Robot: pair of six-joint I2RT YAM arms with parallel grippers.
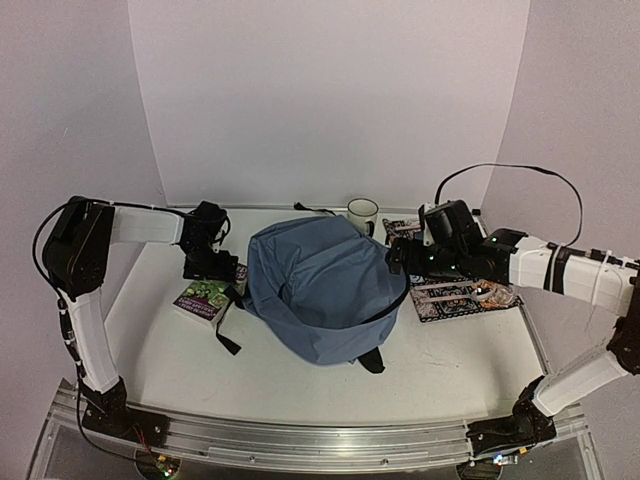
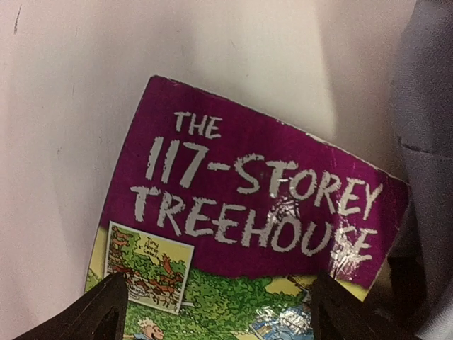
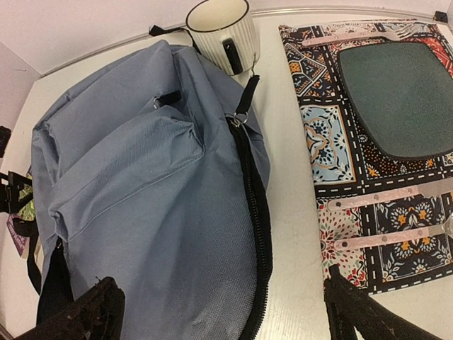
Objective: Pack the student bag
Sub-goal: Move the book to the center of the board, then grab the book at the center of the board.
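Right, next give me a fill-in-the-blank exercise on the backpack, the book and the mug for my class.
1. The book below the left pincer is titled The 117-Storey ____.
2. The backpack is ____ in colour.
3. The white mug has a ____ rim.
4. The right pincer is ____, not shut, over the backpack.
Missing words: Treehouse; blue; black; open.

Large slate-blue fabric student bag [image 1: 320, 285] with black straps and zipper trim, lying slumped at frame centre on the white tabletop, opening gaping toward lower right
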